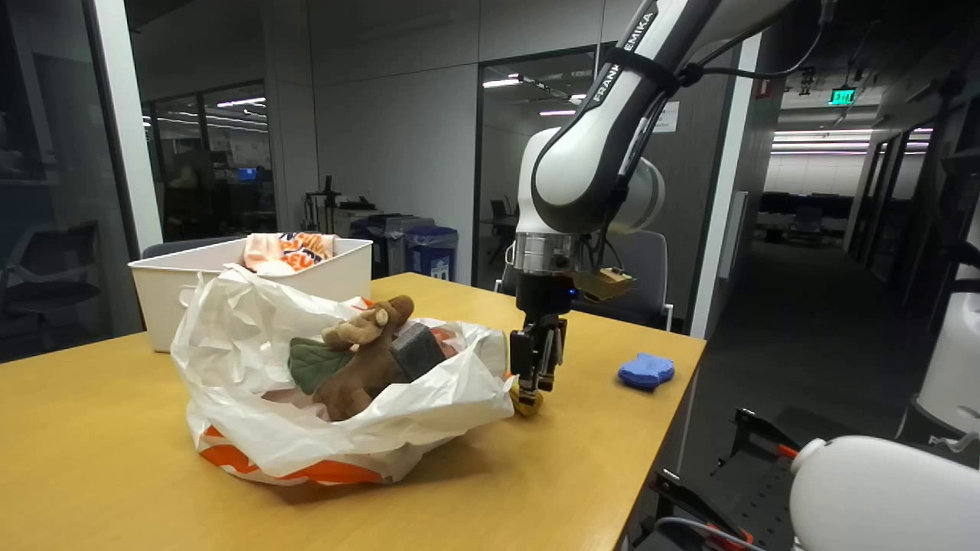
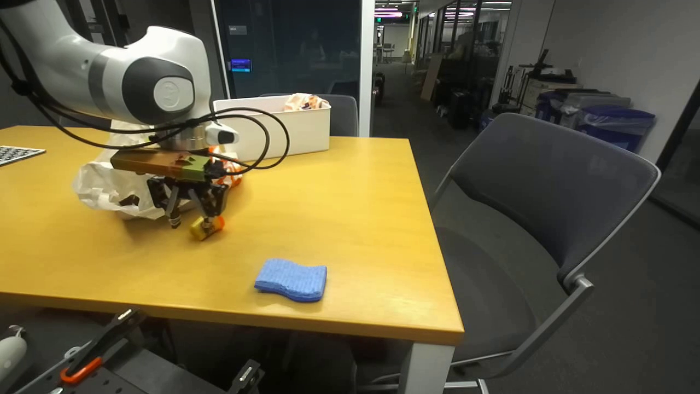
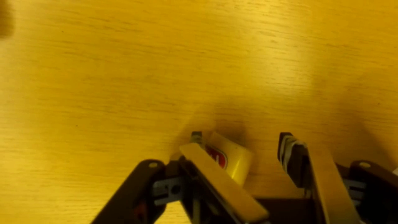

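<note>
in an exterior view, the black two-fingered claw (image 2: 191, 224) hangs low over the yellow wood-grain desk (image 2: 355, 219), released, its fingers spread apart. a small yellow cylindrical container (image 2: 198, 231) with an orange end lies on the desk at one fingertip, which hides part of it; cannot tell whether the two touch. behind the claw: a crumpled white plastic bag (image 2: 104, 191) with orange print; past the bag, a white rectangular bin (image 2: 309, 129) with a pale patterned cloth (image 2: 305, 102) showing above its rim. a blue ribbed pad (image 2: 291, 280) with a wavy edge lies toward the desk's near edge, apart from the claw. a grey chair (image 2: 547, 186) with a silver-coloured frame stands beside the desk. wrist view: both fingers enter from the bottom with a wide gap. the container lies partly in that gap, close to one finger and partly covered by it, apart from the other; a red label with a white mark shows on its yellow side. in an exterior view, the bag gapes open around a brown plush animal (image 1: 358, 385), a dark green leaf-shaped piece (image 1: 315, 363) and a dark grey block-shaped item (image 1: 417, 352). the claw points down next to the bag's edge, the container below its fingertips and mostly hidden.
</note>
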Controlling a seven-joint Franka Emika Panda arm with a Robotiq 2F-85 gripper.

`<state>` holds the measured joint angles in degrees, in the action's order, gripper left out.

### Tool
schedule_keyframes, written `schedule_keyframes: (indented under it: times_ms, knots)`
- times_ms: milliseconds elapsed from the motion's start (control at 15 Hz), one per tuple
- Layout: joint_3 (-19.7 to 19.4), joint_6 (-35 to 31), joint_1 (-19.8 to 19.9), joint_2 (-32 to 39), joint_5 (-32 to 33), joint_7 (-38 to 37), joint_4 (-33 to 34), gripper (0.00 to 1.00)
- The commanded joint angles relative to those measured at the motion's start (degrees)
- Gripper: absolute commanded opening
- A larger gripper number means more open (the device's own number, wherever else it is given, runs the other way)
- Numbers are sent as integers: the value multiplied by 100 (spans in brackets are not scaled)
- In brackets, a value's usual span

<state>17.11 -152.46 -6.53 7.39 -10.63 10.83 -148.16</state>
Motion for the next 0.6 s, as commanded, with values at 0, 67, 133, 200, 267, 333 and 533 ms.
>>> schedule_keyframes:
  times_ms: [0,67,133,200,267,333,533]
  knots:
    - [-59,-134,-120,69,-105,144,-1,96]
    - [-57,-195,-140,97,-73,130,-5,100]
    - [-68,-248,-160,141,-17,97,-1,100]
    - [-79,-310,-174,196,26,72,9,100]
    - [-99,-447,-191,271,101,38,17,100]
    - [-92,-547,-187,327,115,59,20,100]
    - [-59,-853,-156,450,171,100,2,75]
